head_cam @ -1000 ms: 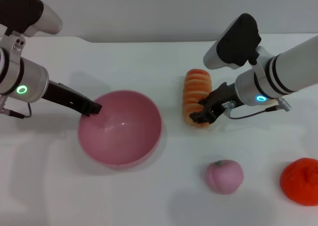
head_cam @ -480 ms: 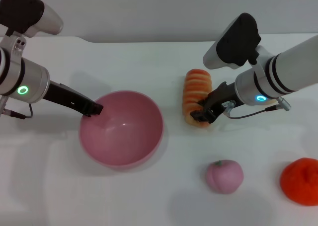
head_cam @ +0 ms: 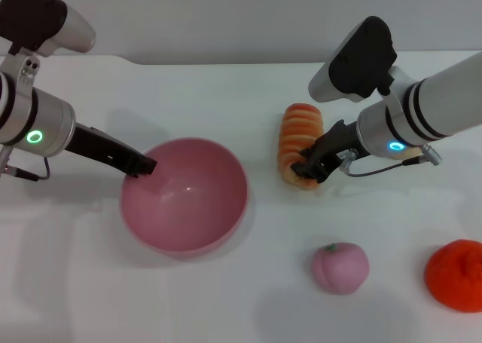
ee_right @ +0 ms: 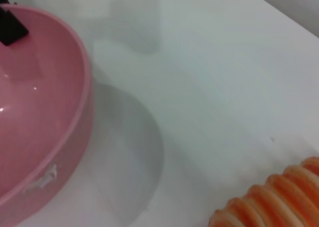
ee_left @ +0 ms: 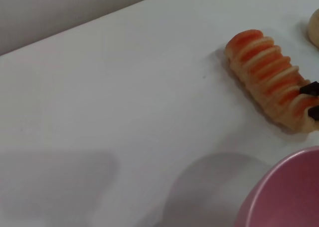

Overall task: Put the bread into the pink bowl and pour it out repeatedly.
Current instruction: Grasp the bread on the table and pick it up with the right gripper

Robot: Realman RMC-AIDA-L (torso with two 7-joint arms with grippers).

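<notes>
- The step in hand looks like picking up the bread [head_cam: 298, 143]; the bowl [head_cam: 184, 194] is empty, so the loaf has yet to go in.
- The bread lies on the white table [head_cam: 226, 94], striped side up, its length running away from the robot. It sits to the right of the bowl, near it but apart.
- The right gripper [head_cam: 307, 166] is at the near end of the bread, its dark fingers clamped on that end. The left wrist view shows two black fingertips [ee_left: 309, 89] pressing into the loaf's end.
- The far end appears to rest on the table; whether the near end is lifted I cannot tell.
- The left gripper [head_cam: 141, 164] is at the bowl's left rim, its tip over the edge. It seems to be pinching the rim, though the jaws are too dark to be sure.
- The next move, as I judge it, calls for lifting the bread clear, carrying it leftward over the near rim and letting go above the bowl's middle. Gripped by one end, the loaf may droop or swing.
- Other things: a pink peach [head_cam: 340, 267] sits nearer the robot than the bread, and an orange fruit [head_cam: 455, 274] lies at the right edge.
- Nothing stands between bread and bowl; the peach and the fruit are off the path.
</notes>
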